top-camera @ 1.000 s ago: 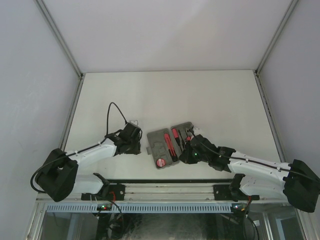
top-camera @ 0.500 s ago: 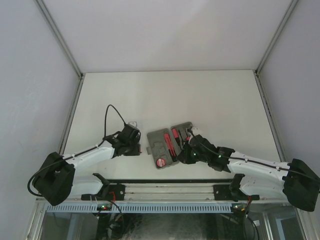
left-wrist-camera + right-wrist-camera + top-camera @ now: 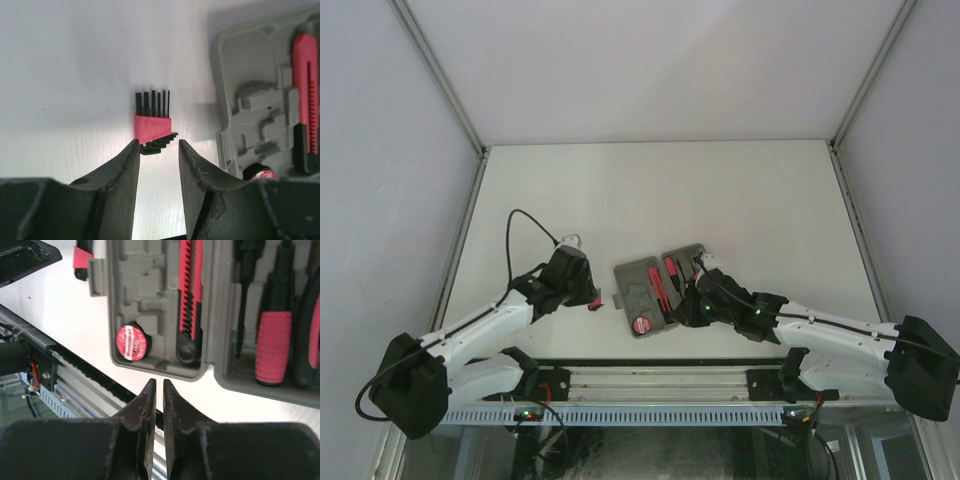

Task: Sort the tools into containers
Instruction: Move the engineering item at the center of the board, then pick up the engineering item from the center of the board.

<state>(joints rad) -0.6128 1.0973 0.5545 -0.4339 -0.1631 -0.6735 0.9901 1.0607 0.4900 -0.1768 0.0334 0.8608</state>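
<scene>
1. Left wrist view: the comb-like piece (image 3: 152,126) lies flat on the table (image 3: 75,60), just left of the grey case (image 3: 250,65) and not touching its latch. It is a red holder with black keys sticking out of both ends.
2. Same view: the left gripper (image 3: 156,150) is partly open and grips nothing. The piece's near end sits between the fingertips. I see no contact.
3. Handling, as a judgement: the piece is light, stiff and small. The best hold is likely a pinch across the flat sides of the red holder, since the thin keys may swivel or slip. It lies low, so the fingertips must come down almost to the table.
4. Right wrist view: the right gripper (image 3: 159,390) hangs at the case's near edge, fingers drawn almost together with nothing between them. In the left half of the case sit a round red disc (image 3: 132,341) and a red cutter (image 3: 189,290). The right half holds a red-handled driver (image 3: 272,345) and a thin screwdriver (image 3: 242,300).
5. Top view: the case lies open between the arms. The comb-like piece lies off its left side, by the left gripper.
</scene>
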